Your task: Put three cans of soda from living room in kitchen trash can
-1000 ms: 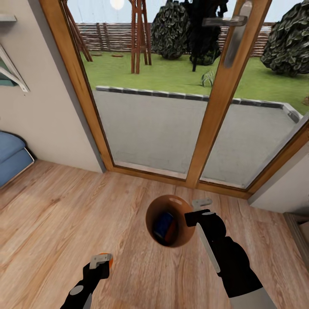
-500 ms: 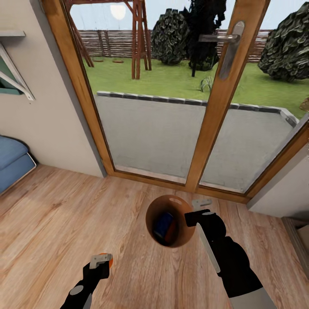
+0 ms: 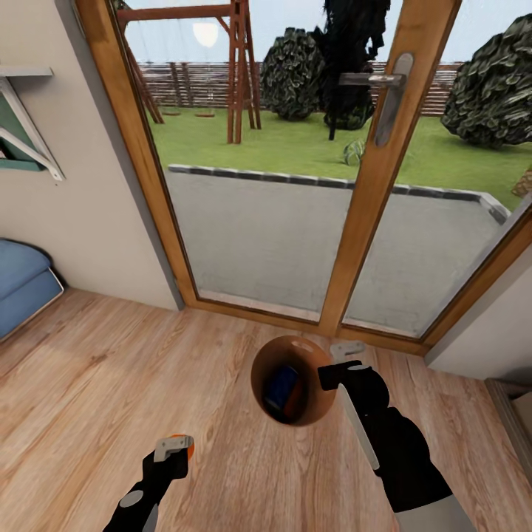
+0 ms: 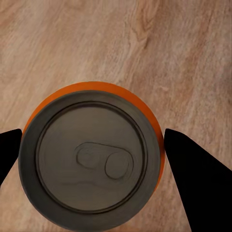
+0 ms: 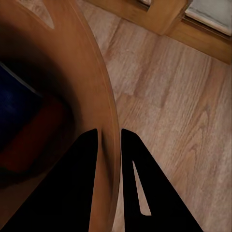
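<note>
My right gripper (image 3: 334, 367) is shut on the rim of the tan-brown trash can (image 3: 260, 384), carrying it above the wood floor. Inside the can lie a dark blue soda can (image 3: 280, 387) and a red one (image 3: 294, 397). The right wrist view shows both fingers (image 5: 84, 159) pinching the bin wall (image 5: 104, 116), with the blue can (image 5: 17, 111) and the red can (image 5: 34, 140) in the dark interior. My left gripper (image 3: 176, 448) is shut on an orange soda can (image 3: 189, 446); in the left wrist view its grey top (image 4: 92, 159) sits between the two fingers (image 4: 193, 174).
Wood-framed glass doors (image 3: 373, 185) with a metal handle (image 3: 384, 96) stand straight ahead, garden beyond. A blue sofa (image 3: 22, 284) edge lies at the left by the pale wall (image 3: 81, 222). Plank floor (image 3: 103, 384) spreads below.
The whole head view has shifted slightly, with the doors and sofa sliding down in the picture; the camera moved. Both grippers and what they hold keep their places.
</note>
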